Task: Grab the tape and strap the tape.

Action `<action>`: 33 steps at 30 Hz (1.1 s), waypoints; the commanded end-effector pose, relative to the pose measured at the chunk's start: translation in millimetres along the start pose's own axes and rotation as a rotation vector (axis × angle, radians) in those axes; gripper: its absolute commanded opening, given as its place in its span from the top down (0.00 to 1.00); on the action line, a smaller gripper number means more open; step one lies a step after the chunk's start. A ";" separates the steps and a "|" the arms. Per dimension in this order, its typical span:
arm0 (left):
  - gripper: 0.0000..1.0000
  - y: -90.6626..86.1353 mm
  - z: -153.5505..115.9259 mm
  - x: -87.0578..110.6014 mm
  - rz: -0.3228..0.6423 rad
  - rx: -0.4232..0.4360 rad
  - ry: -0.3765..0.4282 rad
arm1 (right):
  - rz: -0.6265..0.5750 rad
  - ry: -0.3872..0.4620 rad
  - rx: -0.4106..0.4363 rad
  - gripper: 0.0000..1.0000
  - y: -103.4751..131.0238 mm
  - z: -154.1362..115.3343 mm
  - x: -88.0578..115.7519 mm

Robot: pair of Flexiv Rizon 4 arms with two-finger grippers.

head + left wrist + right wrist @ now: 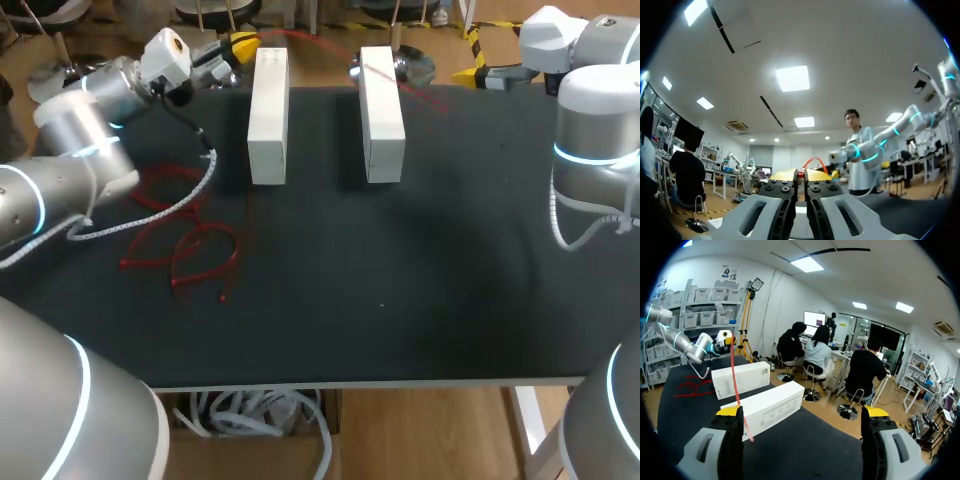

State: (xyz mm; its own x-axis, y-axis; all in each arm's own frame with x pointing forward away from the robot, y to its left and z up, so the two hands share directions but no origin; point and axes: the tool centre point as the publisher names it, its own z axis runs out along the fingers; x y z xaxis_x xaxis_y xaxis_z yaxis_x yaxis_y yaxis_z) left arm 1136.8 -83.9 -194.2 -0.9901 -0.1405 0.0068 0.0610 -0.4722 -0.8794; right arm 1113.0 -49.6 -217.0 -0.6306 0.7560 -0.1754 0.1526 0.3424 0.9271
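**Helper:** Where is the tape right now?

**Me:** Most of the red tape [180, 240] lies in loose loops on the left side of the table [400, 320]. One end is up in my left gripper [235, 47] at the far edge. From there a thin red line runs over the top of one of two white boxes. It passes beyond the far end of the left box [268, 115], then crosses the right box [382, 112], and heads toward my right gripper [495, 75].

**Helper:** Is the left one really holding it?

**Me:** Yes. In the left wrist view its fingers are pressed tight together with the red tape pinched between them.

**Helper:** And the right one?

**Me:** Its fingers stand wide apart with nothing in them. In the right wrist view the tape passes just beside one finger [731, 432], not between the two.

**Helper:** So which step are we on?

**Me:** I think the grab is done and the strapping is under way. Next, I guess the right gripper has to get around that loose red line and close on it. Then the tape can be pulled snug over the boxes.

**Helper:** Is there room to move?

**Me:** Both grippers sit near the far edge, and the boxes stand close to it too. The gap between the boxes is narrow. The most room is on the near side of the boxes and out to their right. The loops on the left could catch, so I'd stay away from them.
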 end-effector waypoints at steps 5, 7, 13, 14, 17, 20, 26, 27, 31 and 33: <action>1.00 -4.4 18.5 12.3 0.007 0.078 -0.011 | 0.000 0.001 0.003 0.00 0.4 0.4 -0.5; 1.00 -7.9 24.4 16.9 0.006 0.068 -0.019 | 0.000 0.001 0.003 0.00 0.4 0.4 -0.5; 1.00 -18.4 34.9 35.3 0.003 0.020 -0.066 | 0.000 0.001 0.003 0.00 0.4 0.4 -0.5; 1.00 -19.0 35.4 38.3 0.012 0.018 -0.068 | 0.000 0.001 0.003 0.00 0.4 0.4 -0.5; 1.00 -17.3 35.1 46.9 0.033 0.003 -0.076 | 0.000 0.001 0.003 0.00 0.4 0.4 -0.5; 1.00 -12.7 33.1 55.4 0.038 0.007 -0.095 | 0.000 0.001 0.003 0.00 0.4 0.4 -0.5; 1.00 -9.9 37.8 70.7 0.057 0.022 -0.125 | 0.000 0.001 0.003 0.00 0.4 0.4 -0.5; 1.00 -9.9 39.1 73.6 0.062 0.024 -0.132 | 0.000 0.001 0.003 0.00 0.4 0.4 -0.5; 1.00 -8.2 44.2 84.3 0.067 0.029 -0.158 | 0.000 0.001 0.003 0.00 0.4 0.4 -0.5; 1.00 -8.4 47.5 89.5 0.074 0.032 -0.165 | 0.000 0.001 0.003 0.00 0.4 0.4 -0.5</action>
State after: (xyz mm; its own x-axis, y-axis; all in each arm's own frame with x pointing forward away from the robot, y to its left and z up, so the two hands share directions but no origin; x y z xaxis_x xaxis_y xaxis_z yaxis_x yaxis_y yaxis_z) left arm 1062.9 -130.2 -167.3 -0.9851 -0.1607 -0.0618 0.1337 -0.4872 -0.8630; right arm 1113.0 -49.6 -217.0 -0.6306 0.7560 -0.1754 0.1526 0.3424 0.9271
